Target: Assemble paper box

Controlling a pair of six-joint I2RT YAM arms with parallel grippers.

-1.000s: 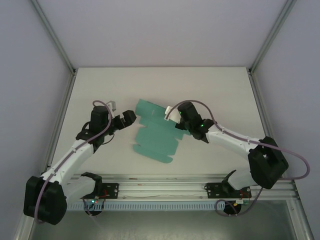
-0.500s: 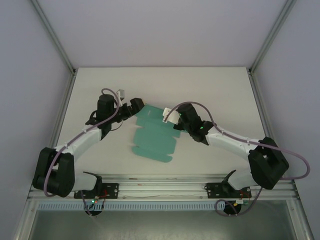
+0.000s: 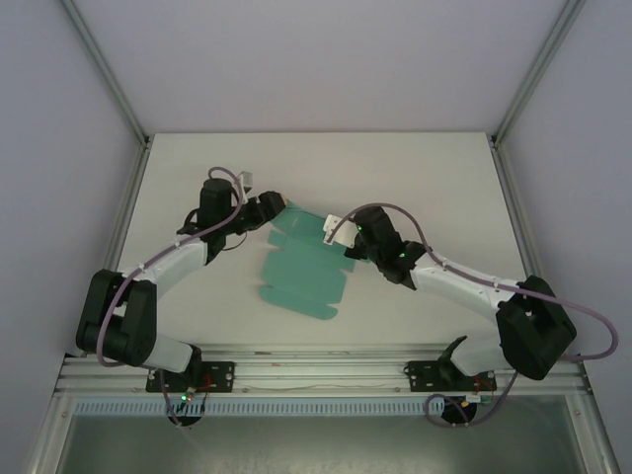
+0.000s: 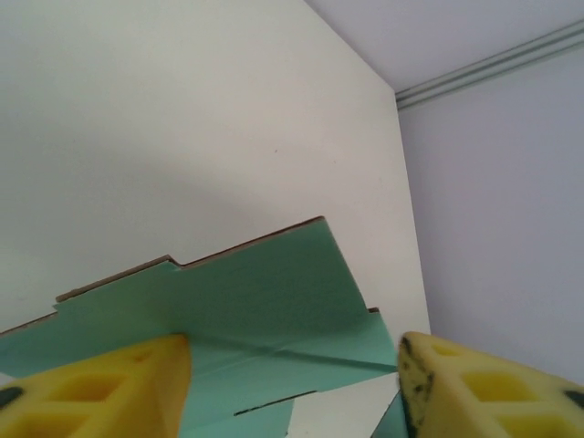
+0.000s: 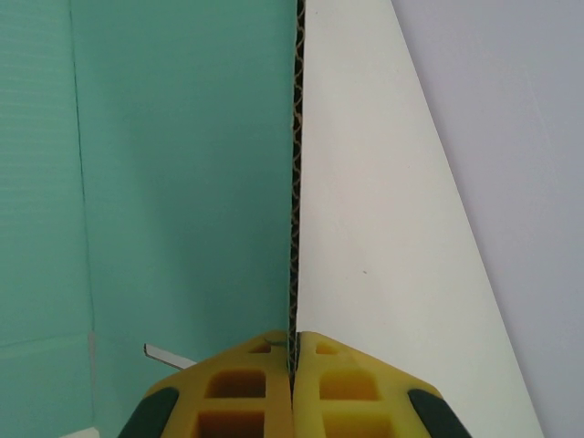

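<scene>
The paper box (image 3: 301,272) is a flat teal die-cut sheet with several flaps, lying mid-table. My left gripper (image 3: 272,210) is at the sheet's far left corner. In the left wrist view its yellow fingers (image 4: 128,383) stand apart, the left gripper (image 4: 292,365) straddling a flap of the paper box (image 4: 255,292); the flap's corner reaches the right finger. My right gripper (image 3: 341,237) is at the sheet's far right edge. In the right wrist view the right gripper (image 5: 294,342) is shut on the edge of a raised flap of the paper box (image 5: 182,182), seen edge-on.
The white table (image 3: 415,178) is enclosed by pale walls and slanted metal posts (image 3: 109,89). An aluminium rail (image 3: 316,365) with both arm bases runs along the near edge. Open table lies beyond and to both sides of the sheet.
My left arm has swung up and right to the sheet's far left corner, and its jaws have narrowed around the flap. The right gripper keeps its grip, barely shifted.
</scene>
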